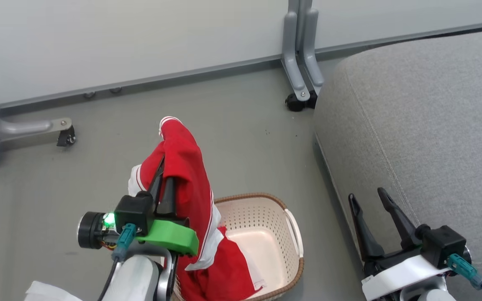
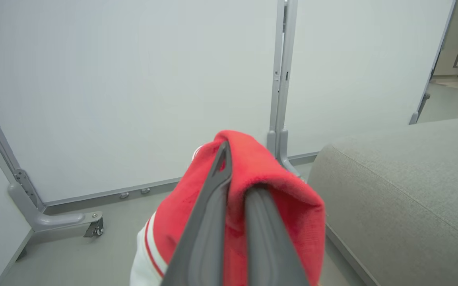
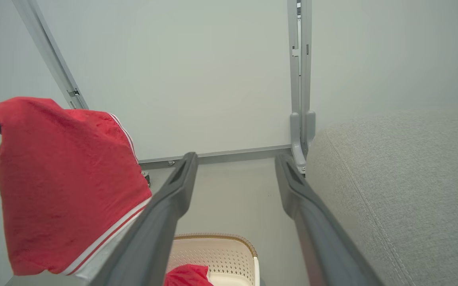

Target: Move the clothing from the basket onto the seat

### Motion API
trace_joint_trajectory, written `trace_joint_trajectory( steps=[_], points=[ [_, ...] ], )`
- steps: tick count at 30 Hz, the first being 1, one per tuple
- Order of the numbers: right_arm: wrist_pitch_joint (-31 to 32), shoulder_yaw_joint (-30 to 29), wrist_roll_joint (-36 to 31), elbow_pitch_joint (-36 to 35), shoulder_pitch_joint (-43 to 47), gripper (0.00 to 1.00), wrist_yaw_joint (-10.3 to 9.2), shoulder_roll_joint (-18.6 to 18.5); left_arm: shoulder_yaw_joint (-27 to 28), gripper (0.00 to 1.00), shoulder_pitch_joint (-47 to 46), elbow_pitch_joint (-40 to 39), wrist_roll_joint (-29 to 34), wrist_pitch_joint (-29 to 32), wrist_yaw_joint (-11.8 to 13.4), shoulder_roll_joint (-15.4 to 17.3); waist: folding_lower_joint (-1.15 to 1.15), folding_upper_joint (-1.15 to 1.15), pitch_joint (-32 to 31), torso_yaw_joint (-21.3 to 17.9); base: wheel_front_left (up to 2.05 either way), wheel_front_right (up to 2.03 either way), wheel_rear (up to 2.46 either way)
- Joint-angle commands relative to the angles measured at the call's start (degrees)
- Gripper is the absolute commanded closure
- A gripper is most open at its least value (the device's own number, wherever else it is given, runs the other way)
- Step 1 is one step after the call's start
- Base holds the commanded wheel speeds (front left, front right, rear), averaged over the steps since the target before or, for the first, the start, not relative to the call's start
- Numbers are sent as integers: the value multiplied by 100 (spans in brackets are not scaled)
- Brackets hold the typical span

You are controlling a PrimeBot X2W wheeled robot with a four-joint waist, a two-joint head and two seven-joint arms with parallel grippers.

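A: Head view?
B: Left claw (image 1: 163, 169) clenched on a red garment (image 1: 186, 167), held above the basket (image 1: 266, 217) — second garment (image 1: 220, 267) lies inside. Right claw (image 1: 366, 194) released, empty, by the seat (image 1: 425, 117) edge.
A: Left wrist?
B: Left claw (image 2: 237, 174) pinches the garment (image 2: 276, 178), seat (image 2: 404, 190) at right.
A: Right wrist?
B: Right claw (image 3: 237, 157) spread wide — basket (image 3: 217, 250) low between its fingers.

Soft-cloth clothing (image 1: 184, 167), perforated plastic basket (image 1: 247, 217), woven seat (image 1: 425, 125)
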Motion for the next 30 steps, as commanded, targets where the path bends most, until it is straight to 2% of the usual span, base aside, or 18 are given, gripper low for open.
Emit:
trace_joint_trajectory(
  steps=[1, 10, 19, 25, 30],
  points=[
    [-1, -11, -58, 17, 133, 0, -10, 25, 112, 100, 108, -141, 74, -18, -70, 1, 1, 0, -389, 168, 0, 0, 0],
    [-1, 94, -187, -113, 172, 0, -10, 107, 599, 100, 98, -737, 38, -11, -441, -45, 1, 0, -619, 124, 0, 0, 0],
    [-1, 115, -246, -247, 157, 0, -10, 80, 962, 100, 10, -1056, -49, -11, -541, -61, 1, 0, -692, 142, 0, 0, 0],
    [-1, 131, -296, -310, 164, 0, -10, 64, 798, 100, -35, -1316, -86, -11, -635, -62, 1, 0, -711, 200, 0, 0, 0],
    [-1, 89, -291, -375, 156, 0, -10, 86, 435, 100, -147, -1659, -202, -11, -453, -61, 1, 0, -671, 253, 0, 0, 0]
  ],
)
